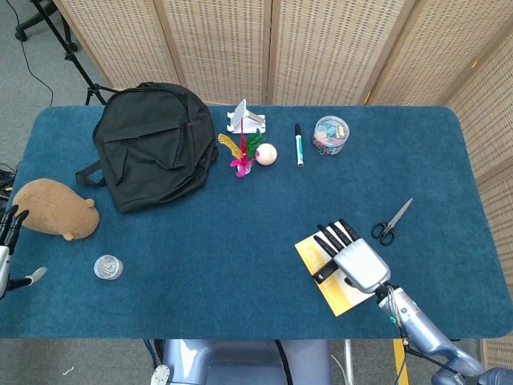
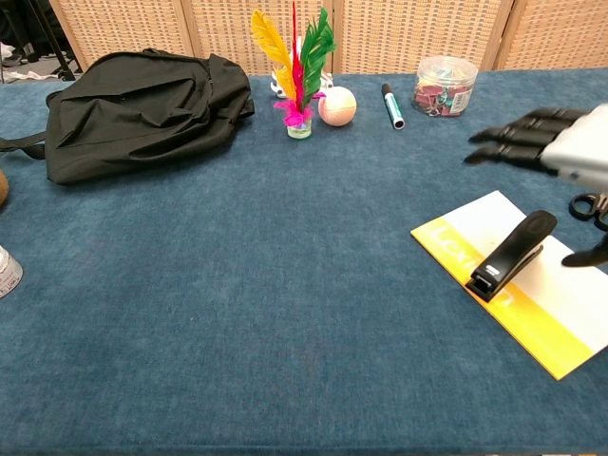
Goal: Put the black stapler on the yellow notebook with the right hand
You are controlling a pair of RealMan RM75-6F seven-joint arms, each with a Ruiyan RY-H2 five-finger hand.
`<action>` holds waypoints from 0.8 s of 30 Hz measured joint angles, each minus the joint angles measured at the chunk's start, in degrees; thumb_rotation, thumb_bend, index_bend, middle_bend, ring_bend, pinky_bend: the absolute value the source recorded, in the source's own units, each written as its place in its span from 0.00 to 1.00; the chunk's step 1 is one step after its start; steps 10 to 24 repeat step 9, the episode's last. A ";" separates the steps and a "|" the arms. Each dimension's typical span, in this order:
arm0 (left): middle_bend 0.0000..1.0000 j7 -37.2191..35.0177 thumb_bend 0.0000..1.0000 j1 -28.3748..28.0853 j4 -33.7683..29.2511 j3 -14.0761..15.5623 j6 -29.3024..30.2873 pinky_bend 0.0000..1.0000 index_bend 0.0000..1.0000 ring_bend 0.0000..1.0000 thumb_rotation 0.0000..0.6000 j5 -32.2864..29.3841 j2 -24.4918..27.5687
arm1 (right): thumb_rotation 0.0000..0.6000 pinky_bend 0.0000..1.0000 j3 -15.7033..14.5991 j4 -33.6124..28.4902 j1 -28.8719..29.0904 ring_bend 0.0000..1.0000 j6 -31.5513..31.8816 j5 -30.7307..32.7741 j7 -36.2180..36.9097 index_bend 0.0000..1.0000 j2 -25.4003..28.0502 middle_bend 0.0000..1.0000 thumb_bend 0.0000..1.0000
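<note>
The black stapler [image 2: 513,255] lies on the yellow notebook [image 2: 551,315] near its spine, at the table's front right. My right hand [image 2: 556,144] hovers just above and behind it, fingers stretched out and apart, holding nothing. In the head view the right hand [image 1: 355,258] covers most of the stapler [image 1: 324,276], and much of the notebook [image 1: 343,297] shows. My left hand [image 1: 8,239] sits at the far left edge, empty, fingers apart.
Scissors [image 1: 391,223] lie just right of the notebook. Along the back stand a clip jar [image 1: 331,134], marker [image 1: 298,144], ball [image 1: 266,154], feather shuttlecock [image 2: 298,66] and black backpack [image 1: 152,144]. A brown plush [image 1: 56,210] and small jar [image 1: 107,266] sit left.
</note>
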 measured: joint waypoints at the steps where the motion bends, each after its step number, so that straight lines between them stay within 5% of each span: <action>1: 0.00 -0.03 0.00 0.09 -0.14 0.01 0.15 0.00 0.00 0.00 1.00 0.03 0.07 | 1.00 0.04 -0.09 -0.77 -0.57 0.00 1.19 -0.42 0.08 0.00 0.95 0.00 0.00; 9: 0.00 1.22 0.00 1.05 -4.16 0.32 0.22 0.00 0.00 0.00 1.00 -1.23 1.35 | 1.00 0.00 -0.75 -1.85 -10.66 0.00 16.88 -1.34 6.47 0.00 4.61 0.00 0.00; 24: 0.00 1.22 0.00 1.05 -4.16 0.32 0.22 0.00 0.00 0.00 1.00 -1.23 1.35 | 1.00 0.00 -0.75 -1.85 -10.66 0.00 16.88 -1.34 6.47 0.00 4.61 0.00 0.00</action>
